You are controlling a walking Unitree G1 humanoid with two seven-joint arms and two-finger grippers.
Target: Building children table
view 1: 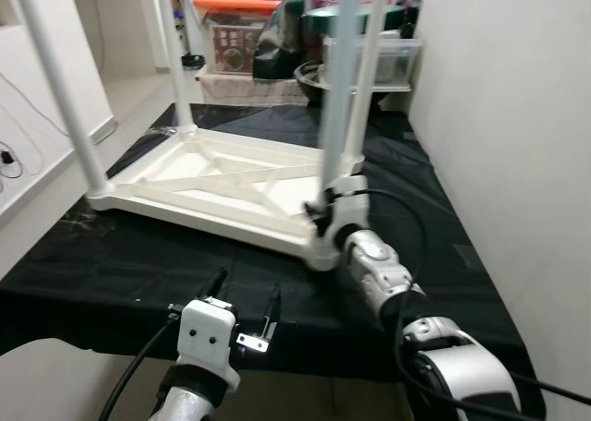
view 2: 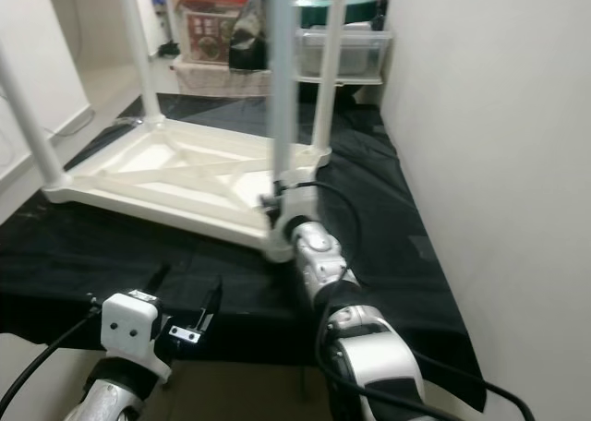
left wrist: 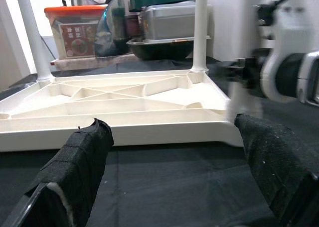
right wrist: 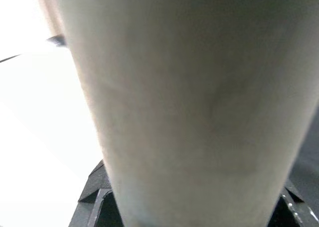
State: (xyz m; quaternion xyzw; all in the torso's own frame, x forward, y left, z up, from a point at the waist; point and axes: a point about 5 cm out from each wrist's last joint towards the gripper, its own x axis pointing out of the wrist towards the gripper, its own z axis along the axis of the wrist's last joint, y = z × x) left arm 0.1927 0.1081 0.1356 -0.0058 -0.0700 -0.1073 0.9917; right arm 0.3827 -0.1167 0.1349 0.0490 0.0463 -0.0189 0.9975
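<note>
Plastic table (view 1: 222, 186), light and stiff: my right gripper (view 1: 325, 209) clamps its near-corner leg (view 1: 338, 98) low, my left gripper (view 1: 245, 310) gapes idle.

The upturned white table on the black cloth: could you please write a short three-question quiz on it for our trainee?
1. True or false: the white table lies with its top down on the black cloth and its legs pointing up.
2. Which gripper is at the near right leg? A) left gripper B) right gripper
3. Fill in: the left gripper hovers over the cloth with its fingers ____.

Key:
1. True; its ribbed underside faces up.
2. B; the right gripper is at that leg's base, and the right wrist view looks straight onto the leg.
3. Open; the left wrist view shows both fingers spread apart with nothing between them.
</note>
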